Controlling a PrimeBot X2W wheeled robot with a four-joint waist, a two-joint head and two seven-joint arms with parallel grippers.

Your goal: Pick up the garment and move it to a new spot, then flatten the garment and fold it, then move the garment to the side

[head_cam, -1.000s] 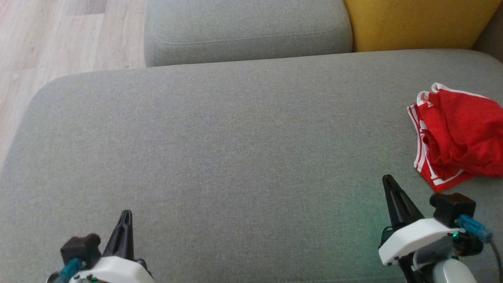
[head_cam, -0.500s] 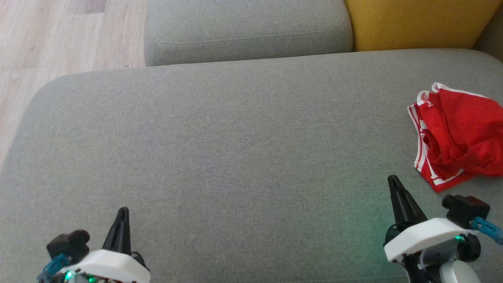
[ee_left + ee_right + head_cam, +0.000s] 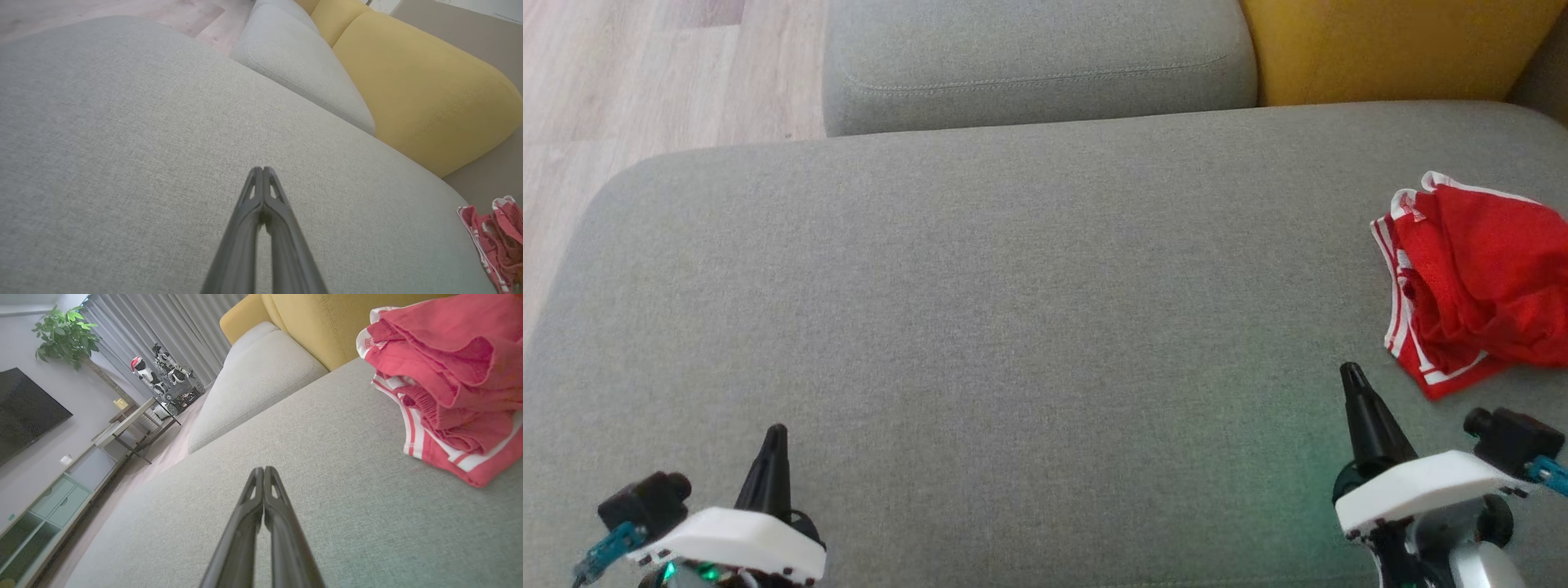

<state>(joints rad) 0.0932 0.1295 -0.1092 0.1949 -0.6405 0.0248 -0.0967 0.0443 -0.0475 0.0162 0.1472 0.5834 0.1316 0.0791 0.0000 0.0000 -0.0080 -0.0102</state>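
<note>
The garment (image 3: 1478,286) is a red piece with white stripes, lying crumpled at the right edge of the grey sofa seat (image 3: 1013,310); it also appears at the right of the right wrist view (image 3: 449,375) and the lower right corner of the left wrist view (image 3: 496,241). My right gripper (image 3: 1352,374) is shut and empty, low on the right, a short way left of and nearer than the garment. My left gripper (image 3: 776,431) is shut and empty at the lower left, far from the garment. Both pairs of fingers (image 3: 263,171) (image 3: 261,471) are pressed together over bare fabric.
A second grey cushion (image 3: 1037,65) and a yellow cushion (image 3: 1388,49) lie beyond the seat. Wooden floor (image 3: 645,82) runs along the left. The right wrist view shows a TV cabinet (image 3: 53,502), a plant (image 3: 65,335) and curtains far off.
My left gripper has drifted slightly left, and the right gripper has shifted slightly right. The garment has not moved.
</note>
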